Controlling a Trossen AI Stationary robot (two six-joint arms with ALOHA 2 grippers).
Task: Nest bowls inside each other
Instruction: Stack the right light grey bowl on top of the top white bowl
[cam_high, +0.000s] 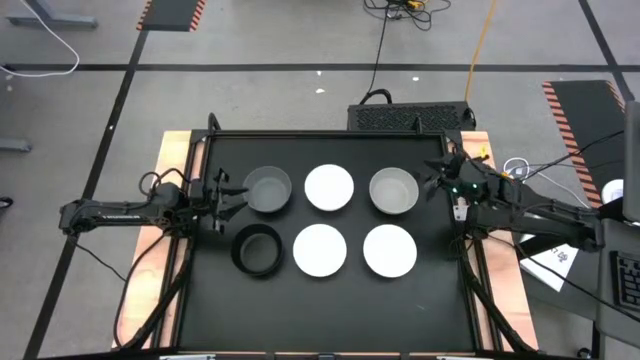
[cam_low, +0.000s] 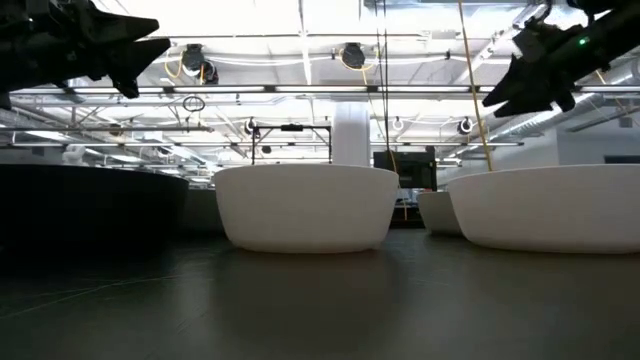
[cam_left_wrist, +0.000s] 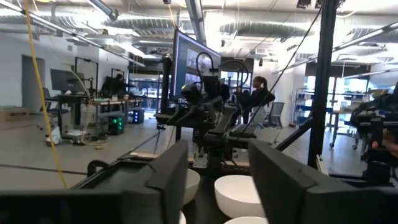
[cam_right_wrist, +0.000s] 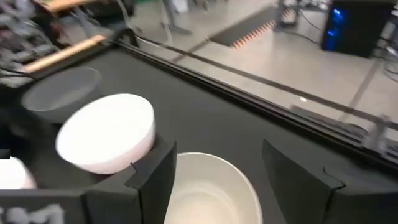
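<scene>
Six bowls stand on their bases in two rows of three on the black table. In the far row are a grey bowl (cam_high: 267, 189), a white bowl (cam_high: 329, 188) and a second grey bowl (cam_high: 394, 191). In the near row are the black bowl (cam_high: 257, 249) and two white bowls (cam_high: 320, 250) (cam_high: 390, 250). My left gripper (cam_high: 232, 192) is open, raised above the table, just left of the first grey bowl. My right gripper (cam_high: 434, 184) is open and raised, just right of the second grey bowl (cam_right_wrist: 208, 193), whose pale inside shows between its fingers.
A raised black frame (cam_high: 330, 134) borders the table, with wooden edges (cam_high: 172, 150) outside it. Bare table surface lies in front of the near row (cam_high: 330, 310). In the low view the near white bowls (cam_low: 305, 205) (cam_low: 550, 205) stand large, with the black bowl (cam_low: 90, 210) to their left.
</scene>
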